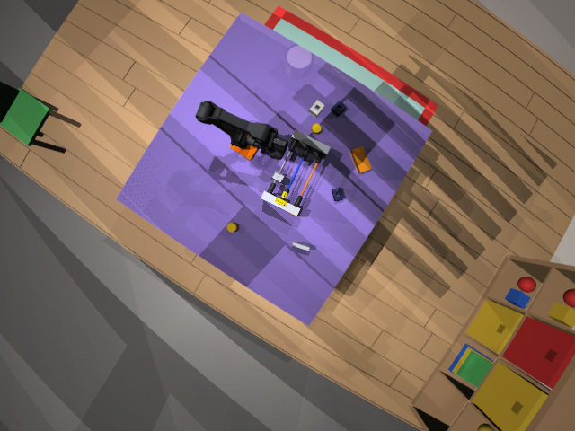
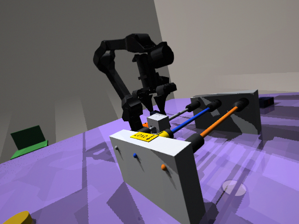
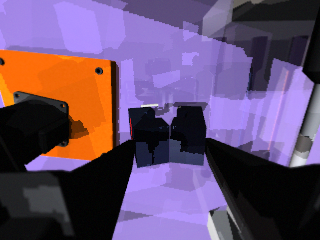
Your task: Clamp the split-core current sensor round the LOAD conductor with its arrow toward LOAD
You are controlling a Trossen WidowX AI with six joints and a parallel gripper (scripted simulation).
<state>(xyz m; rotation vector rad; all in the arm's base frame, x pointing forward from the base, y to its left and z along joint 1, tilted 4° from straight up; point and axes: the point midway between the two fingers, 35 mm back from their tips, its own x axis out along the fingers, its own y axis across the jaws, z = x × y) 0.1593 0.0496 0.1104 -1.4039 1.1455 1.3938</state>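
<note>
The split-core sensor (image 3: pixel 167 134) (image 2: pixel 153 112) is a dark navy block with its two halves apart, standing on the purple mat. My gripper (image 3: pixel 169 144) (image 2: pixel 154 107) (image 1: pixel 281 146) points down over it, with one finger against each side of the sensor. Three conductors run between a white end block (image 1: pixel 293 209) (image 2: pixel 168 159) and a grey end block (image 1: pixel 312 141) (image 2: pixel 246 113): grey, blue (image 1: pixel 294 173) (image 2: pixel 190 121) and orange (image 1: pixel 308 178) (image 2: pixel 217 122). The yellow LOAD marker (image 1: pixel 281 201) (image 2: pixel 143 136) lies on the white block by the blue conductor's yellow sleeve (image 2: pixel 164 133). The sensor stands beside the grey conductor, off the blue one.
A light grey cube (image 1: pixel 277 176) (image 2: pixel 158 121) sits on the grey conductor. The arm's orange base plate (image 1: pixel 244 151) (image 3: pixel 60 100) is close by. Loose on the mat: two dark blocks (image 1: pixel 338 108) (image 1: pixel 338 193), a white block (image 1: pixel 316 107), yellow discs (image 1: pixel 316 127) (image 1: pixel 231 227), an orange block (image 1: pixel 360 159).
</note>
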